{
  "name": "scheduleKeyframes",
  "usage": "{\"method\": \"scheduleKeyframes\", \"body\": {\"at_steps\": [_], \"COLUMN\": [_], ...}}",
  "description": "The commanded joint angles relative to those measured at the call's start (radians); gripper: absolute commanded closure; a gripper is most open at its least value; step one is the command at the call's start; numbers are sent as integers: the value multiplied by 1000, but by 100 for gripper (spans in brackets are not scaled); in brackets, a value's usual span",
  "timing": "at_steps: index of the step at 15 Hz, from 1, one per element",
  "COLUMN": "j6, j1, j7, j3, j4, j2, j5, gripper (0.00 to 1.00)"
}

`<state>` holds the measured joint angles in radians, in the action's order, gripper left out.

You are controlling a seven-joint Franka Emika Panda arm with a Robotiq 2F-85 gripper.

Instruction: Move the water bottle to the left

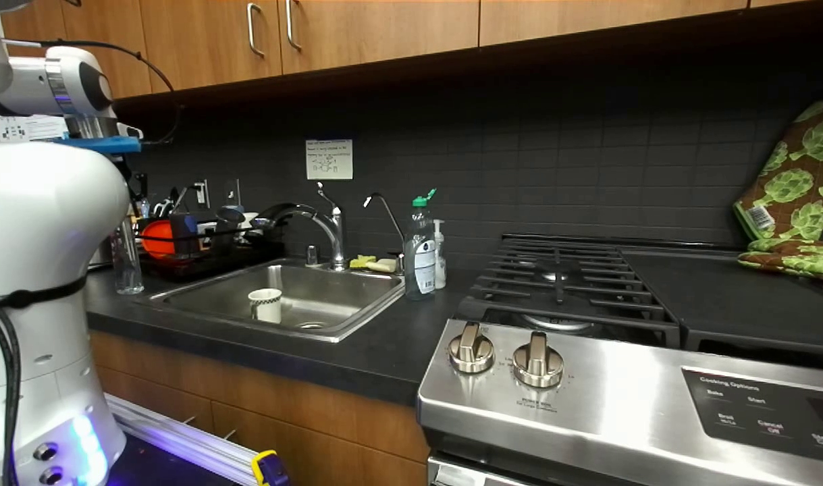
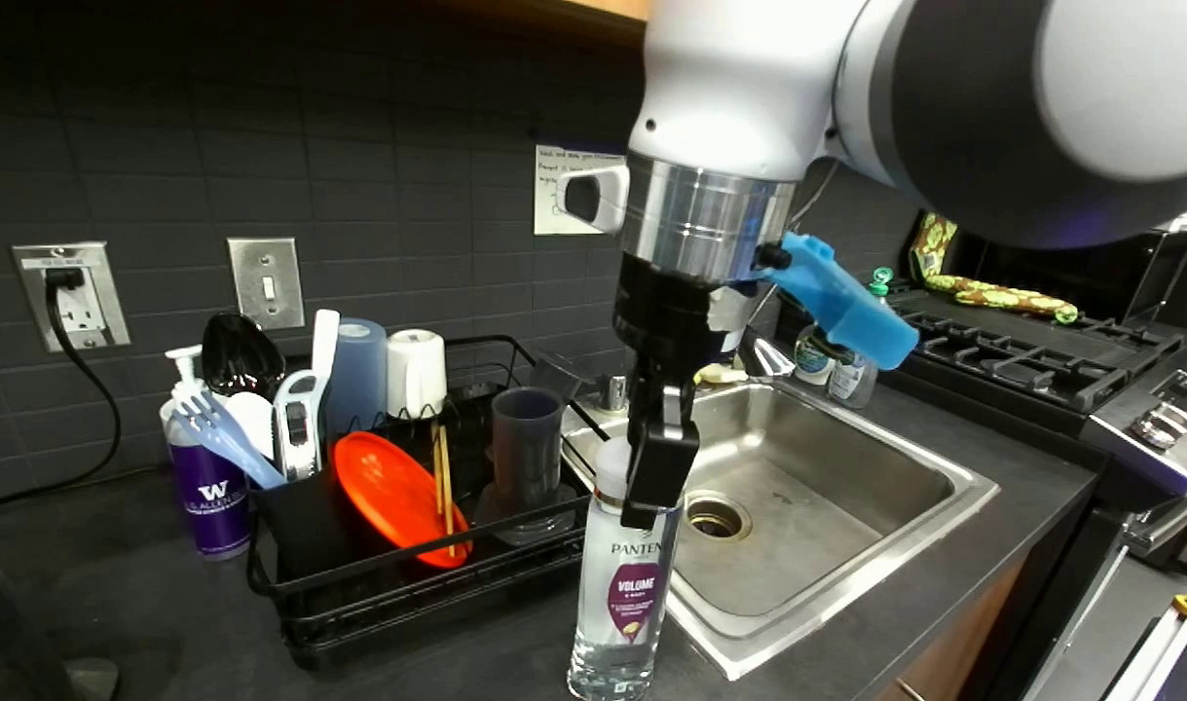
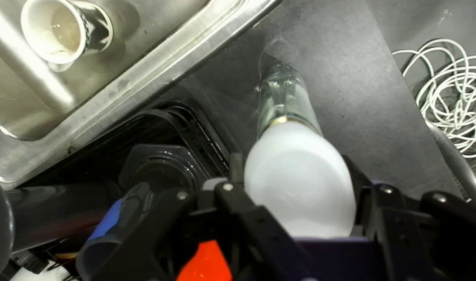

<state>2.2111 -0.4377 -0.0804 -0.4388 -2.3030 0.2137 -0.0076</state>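
Observation:
The water bottle [image 2: 620, 589] is tall, slim and clear, with a white cap and a Pantene label. It stands on the counter between the dish rack and the sink; it also shows left of the sink in an exterior view [image 1: 128, 263]. In the wrist view the clear body [image 3: 286, 99] runs away below the large white cap. My gripper [image 3: 294, 169] has one finger on each side of the cap, close against it, and looks shut on it. In an exterior view my gripper [image 2: 651, 487] covers part of the cap; its far finger is hidden. The arm hides most of the gripper elsewhere.
A black dish rack [image 2: 408, 556] with dishes stands beside the bottle. The steel sink [image 1: 372, 315] holds a white mug [image 1: 266, 307]. A green-capped soap bottle [image 1: 421, 263] stands between sink and stove [image 1: 620, 378]. A purple bottle [image 2: 210, 501] stands beside the rack.

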Motion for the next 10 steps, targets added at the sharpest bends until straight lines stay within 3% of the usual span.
{"method": "scheduleKeyframes", "body": {"at_steps": [1,5,7,10], "j6": [7,7,4,2], "j1": [7,9,9,9], "j7": [17,21,24,31], "j3": [2,2,1,1], "j4": [28,33,36,42], "j2": [-16,-20,-21,-20], "j5": [-29,-37,-41,-49], "gripper": [68,68,36,7]}}
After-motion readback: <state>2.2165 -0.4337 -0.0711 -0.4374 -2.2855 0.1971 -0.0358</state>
